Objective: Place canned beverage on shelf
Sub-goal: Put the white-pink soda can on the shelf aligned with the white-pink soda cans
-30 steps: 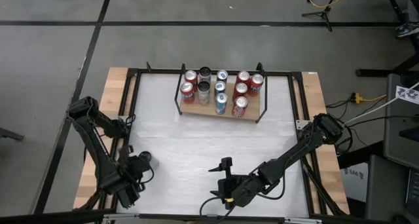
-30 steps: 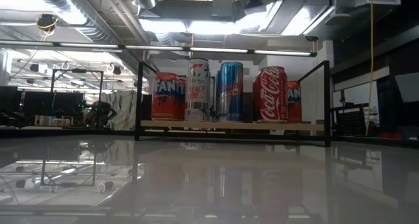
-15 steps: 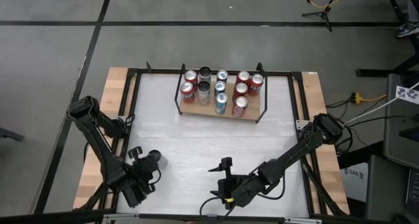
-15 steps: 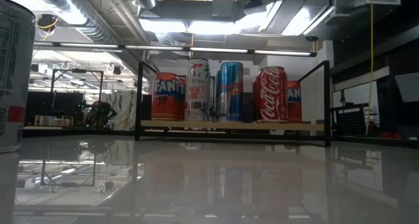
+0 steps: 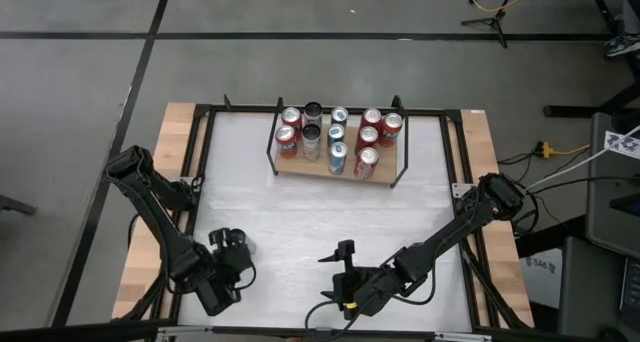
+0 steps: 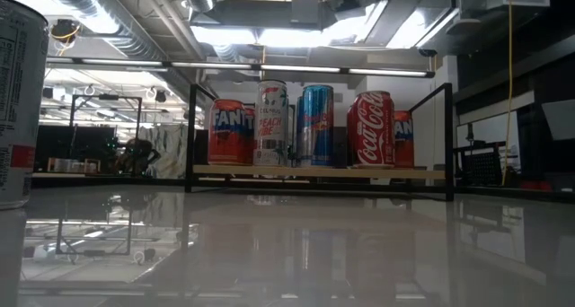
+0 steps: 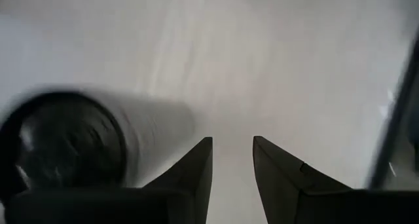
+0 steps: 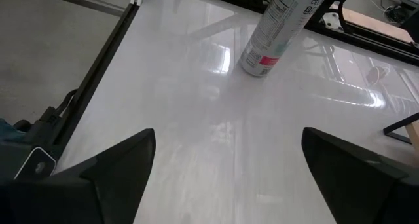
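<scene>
High view: the shelf (image 5: 335,169) at the table's (image 5: 300,217) far edge holds about ten upright cans. The can (image 5: 237,239) stands just beside the left gripper (image 5: 222,278).

Left wrist view: fingers nearly closed, empty.

Right wrist view: right gripper (image 8: 226,160) spread wide, empty.

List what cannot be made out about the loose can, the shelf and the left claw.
- Loose can: low view, cut by the left edge; left wrist view, blurred; right wrist view, top cropped.
- Back-row cans on the shelf: low view, hidden by the front row.
- Left claw, beside the can: contact with it, high view, too small.
- Right claw waits open near the front edge.
</scene>
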Controlling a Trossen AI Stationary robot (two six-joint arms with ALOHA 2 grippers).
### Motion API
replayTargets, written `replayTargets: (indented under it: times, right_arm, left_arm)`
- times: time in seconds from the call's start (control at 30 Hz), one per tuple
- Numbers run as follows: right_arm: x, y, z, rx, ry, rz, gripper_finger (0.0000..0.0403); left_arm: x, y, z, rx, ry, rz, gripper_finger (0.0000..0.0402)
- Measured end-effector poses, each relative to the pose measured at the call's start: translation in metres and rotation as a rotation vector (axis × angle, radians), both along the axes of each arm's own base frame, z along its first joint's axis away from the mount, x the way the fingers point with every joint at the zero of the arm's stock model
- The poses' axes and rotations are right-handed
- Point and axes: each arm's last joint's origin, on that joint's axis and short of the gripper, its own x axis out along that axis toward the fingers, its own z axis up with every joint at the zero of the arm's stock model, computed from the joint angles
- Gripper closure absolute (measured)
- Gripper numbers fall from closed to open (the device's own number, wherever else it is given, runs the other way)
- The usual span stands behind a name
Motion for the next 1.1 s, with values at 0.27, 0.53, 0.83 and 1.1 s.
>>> replayTargets:
  times: [0.27, 0.53, 0.83, 1.1]
  right_arm:
    - [0.000, 0.000, 0.000, 0.000, 0.000, 0.000, 0.0029]
    - [0.000, 0.000, 0.000, 0.000, 0.000, 0.000, 0.0029]
    - [0.000, 0.000, 0.000, 0.000, 0.000, 0.000, 0.0029]
    - [0.000, 0.000, 0.000, 0.000, 0.000, 0.000, 0.0029]
  left_arm:
    - [-0.015, 0.012, 0.002, 0.067, 0.233, -0.007, 0.0302]
    - [-0.020, 0.028, -0.017, 0.194, 0.277, 0.058, 0.0302]
    - [-0.015, 0.021, -0.030, 0.124, 0.183, 0.062, 0.0302]
    - [-0.003, 0.012, -0.030, 0.047, 0.030, 0.064, 0.0302]
